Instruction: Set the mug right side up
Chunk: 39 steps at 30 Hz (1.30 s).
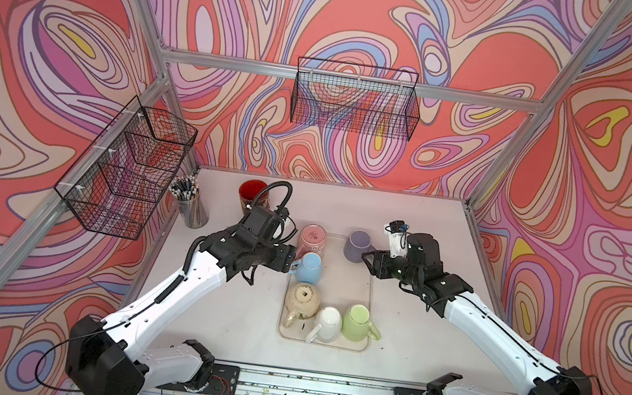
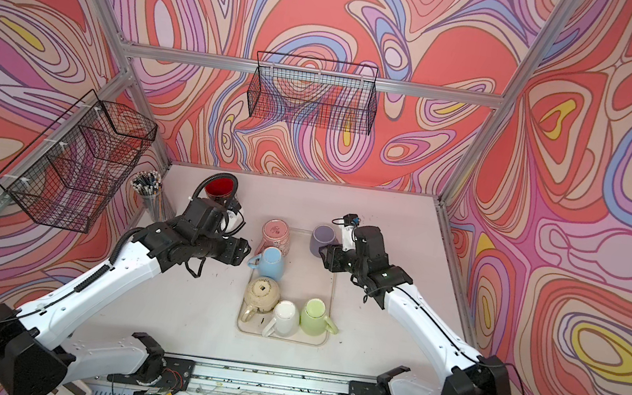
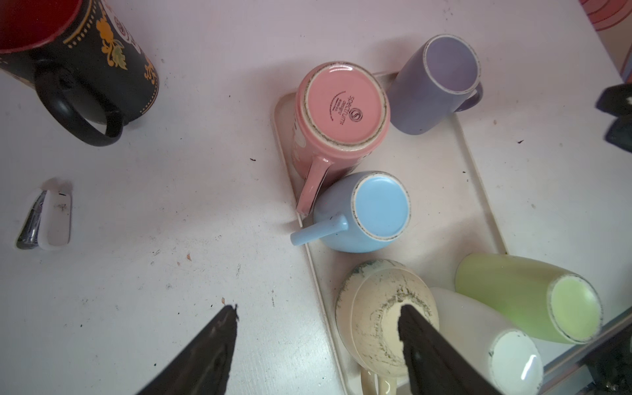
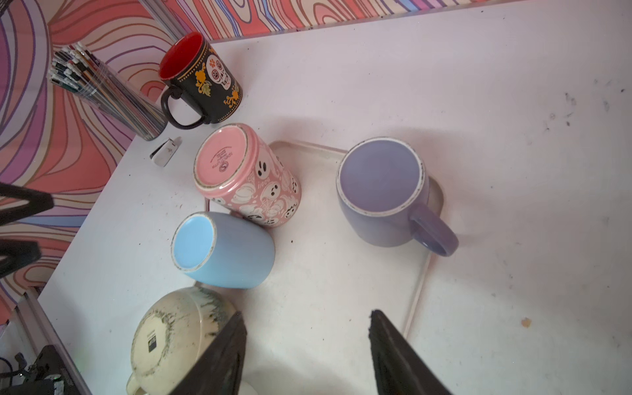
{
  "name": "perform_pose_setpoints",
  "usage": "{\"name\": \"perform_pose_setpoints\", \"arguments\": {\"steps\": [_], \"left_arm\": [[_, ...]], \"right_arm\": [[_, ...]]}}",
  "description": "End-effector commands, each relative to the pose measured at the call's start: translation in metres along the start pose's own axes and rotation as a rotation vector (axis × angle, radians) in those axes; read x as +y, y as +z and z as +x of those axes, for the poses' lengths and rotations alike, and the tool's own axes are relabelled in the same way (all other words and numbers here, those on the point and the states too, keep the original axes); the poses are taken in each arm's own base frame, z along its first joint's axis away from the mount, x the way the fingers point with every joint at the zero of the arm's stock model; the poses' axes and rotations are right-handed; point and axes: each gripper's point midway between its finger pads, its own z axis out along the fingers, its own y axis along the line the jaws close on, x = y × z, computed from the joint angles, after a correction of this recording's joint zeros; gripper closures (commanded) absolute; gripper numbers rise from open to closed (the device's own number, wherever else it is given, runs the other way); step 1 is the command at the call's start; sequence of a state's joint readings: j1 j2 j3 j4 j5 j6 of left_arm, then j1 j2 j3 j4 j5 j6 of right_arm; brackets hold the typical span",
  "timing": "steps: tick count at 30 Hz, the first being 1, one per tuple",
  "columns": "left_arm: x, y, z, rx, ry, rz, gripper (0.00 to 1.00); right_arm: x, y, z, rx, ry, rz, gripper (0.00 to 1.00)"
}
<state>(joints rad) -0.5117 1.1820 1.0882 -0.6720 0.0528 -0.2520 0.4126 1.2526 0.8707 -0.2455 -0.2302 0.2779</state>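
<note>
Black left hand [image 1: 290, 261] open, beside blue mug [image 1: 310, 269].

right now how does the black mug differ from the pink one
The black mug stands upright, red inside showing; the pink mug sits base up. The black mug is on the table, off the tray; the pink mug is at the tray's corner. Both are patterned with handles.
</note>
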Motion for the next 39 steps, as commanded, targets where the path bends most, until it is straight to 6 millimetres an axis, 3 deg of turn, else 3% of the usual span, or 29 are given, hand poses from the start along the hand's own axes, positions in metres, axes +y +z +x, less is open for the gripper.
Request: {"name": "perform_pose_setpoints", "arguments": {"steps": [1,4,7,13,20,28,39], "left_arm": [[-0.006,-0.018,-0.002,-0.045,0.006,0.034,0.21],[-0.005,-0.025,-0.001,-0.064,0.025,0.032,0.15],[-0.004,-0.03,-0.002,-0.087,0.033,0.032,0.0],[-0.004,-0.047,-0.009,-0.164,0.03,0.038,0.0],[0.014,-0.061,-0.013,-0.272,-0.017,-0.041,0.0],[0.014,-0.062,-0.009,-0.338,-0.032,-0.011,0.0],[0.034,-0.078,-0.015,-0.438,-0.13,-0.099,0.0]], "right_arm": [[-0.014,0.009,-0.021,-0.045,0.02,-0.016,0.43],[-0.028,0.018,-0.028,-0.058,0.051,-0.037,0.44],[-0.039,0.028,-0.03,-0.055,0.048,-0.052,0.44],[-0.058,0.056,-0.024,-0.019,0.021,-0.044,0.45],[-0.062,0.076,-0.015,0.015,-0.055,-0.071,0.45],[-0.07,0.088,-0.005,0.048,-0.098,-0.055,0.45],[-0.067,0.088,0.012,0.07,-0.086,-0.082,0.49]]}}
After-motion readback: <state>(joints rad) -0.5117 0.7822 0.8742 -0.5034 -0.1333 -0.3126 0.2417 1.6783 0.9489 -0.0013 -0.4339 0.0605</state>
